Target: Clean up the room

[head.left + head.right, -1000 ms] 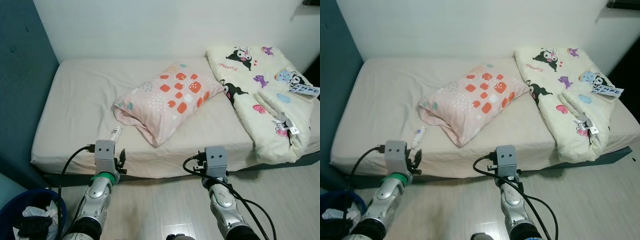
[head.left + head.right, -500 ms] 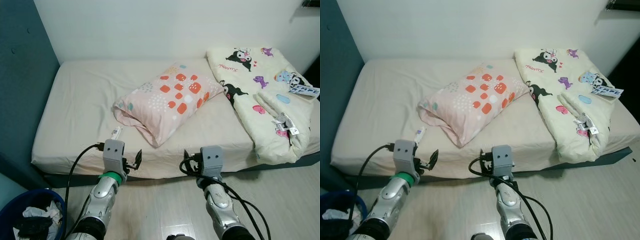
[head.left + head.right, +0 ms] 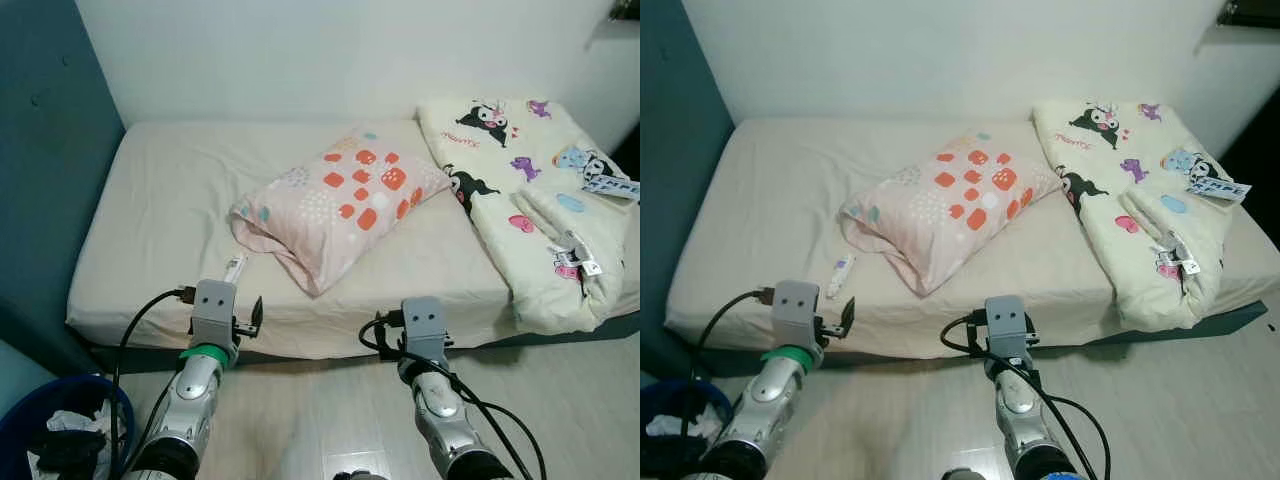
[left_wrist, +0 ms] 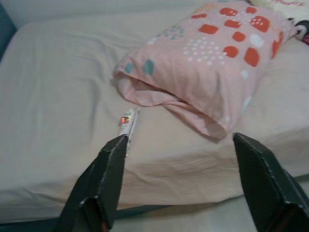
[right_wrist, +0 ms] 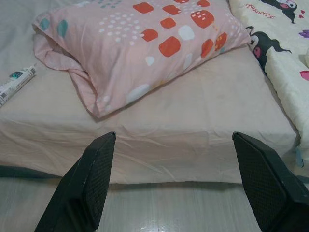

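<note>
Tube (image 4: 128, 123) sits by the pillow (image 3: 340, 205); left claw (image 4: 181, 181), wide open, has swung back toward it, right claw (image 5: 178, 179) released too.

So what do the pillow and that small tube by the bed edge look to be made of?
The pillow looks like soft matte woven fabric: it creases and sags. The tube looks like glossy printed plastic or laminate, flattened at one end; the exact material is unclear.
</note>
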Controlling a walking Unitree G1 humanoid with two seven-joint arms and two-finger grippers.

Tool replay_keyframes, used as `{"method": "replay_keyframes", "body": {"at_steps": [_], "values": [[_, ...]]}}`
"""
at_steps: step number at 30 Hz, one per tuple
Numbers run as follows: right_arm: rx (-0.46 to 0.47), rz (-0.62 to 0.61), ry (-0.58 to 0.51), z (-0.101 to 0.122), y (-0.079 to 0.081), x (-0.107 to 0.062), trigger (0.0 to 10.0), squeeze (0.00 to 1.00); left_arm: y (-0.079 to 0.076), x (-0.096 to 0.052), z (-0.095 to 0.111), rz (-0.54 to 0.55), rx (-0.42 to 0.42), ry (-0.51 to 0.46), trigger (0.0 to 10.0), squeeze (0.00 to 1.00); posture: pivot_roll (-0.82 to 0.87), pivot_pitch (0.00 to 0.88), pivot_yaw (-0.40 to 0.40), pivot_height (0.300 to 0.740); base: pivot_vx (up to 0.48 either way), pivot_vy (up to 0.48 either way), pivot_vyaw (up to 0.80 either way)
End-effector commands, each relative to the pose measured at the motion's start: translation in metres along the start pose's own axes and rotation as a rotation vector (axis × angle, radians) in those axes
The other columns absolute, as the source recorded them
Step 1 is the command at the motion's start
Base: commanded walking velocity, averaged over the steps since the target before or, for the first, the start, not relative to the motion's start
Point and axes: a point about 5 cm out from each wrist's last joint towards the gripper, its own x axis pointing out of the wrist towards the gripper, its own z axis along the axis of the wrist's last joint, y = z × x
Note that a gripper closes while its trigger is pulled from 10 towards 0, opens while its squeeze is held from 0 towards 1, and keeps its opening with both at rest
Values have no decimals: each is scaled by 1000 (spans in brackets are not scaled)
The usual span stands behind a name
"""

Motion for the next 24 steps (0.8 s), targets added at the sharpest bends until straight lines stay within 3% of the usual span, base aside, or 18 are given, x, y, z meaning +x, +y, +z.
{"method": "replay_keyframes", "body": {"at_steps": [1, 7, 8, 9, 10, 11, 18, 24], "values": [[54, 29, 22, -5, 1, -3, 0, 0, -4, -4, -2, -38, -37, -18, 0, 0, 22, 9, -19, 740, 0, 0, 0], [54, 56, 5, -6, 4, -6, 0, 0, -10, -6, -6, -47, -16, 6, 0, 0, 20, 5, -17, 740, 0, 0, 0], [39, 40, 7, -6, 3, -6, 1137, 0, -9, -5, -7, -29, -13, 17, 0, 0, 18, 3, -13, 740, 0, 0, 0], [25, 24, 15, -6, 3, -5, 10000, 0, -9, -5, -8, -5, -65, 26, 7451, 0, 17, 3, -11, 740, 0, 0, 0], [25, 24, 15, -6, 3, -5, 10000, 0, -9, -5, -8, -5, -65, 26, 7451, 0, 17, 3, -11, 740, 0, 0, 0], [21, 16, 27, -7, 2, -4, 10000, 0, -8, -4, -8, 2, -82, 28, 10000, 0, 13, 0, -9, 740, 0, 0, 0], [4, -9, 43, -7, -3, -1, 10000, 0, -14, -3, -10, -52, -19, 52, 10000, 0, 15, 0, -10, 740, 0, 0, 0], [-3, -13, 46, -6, -4, 0, 10000, 0, -13, -3, -10, -37, 14, 58, 10000, 0, 14, 0, -12, 740, 0, 0, 0]]}}
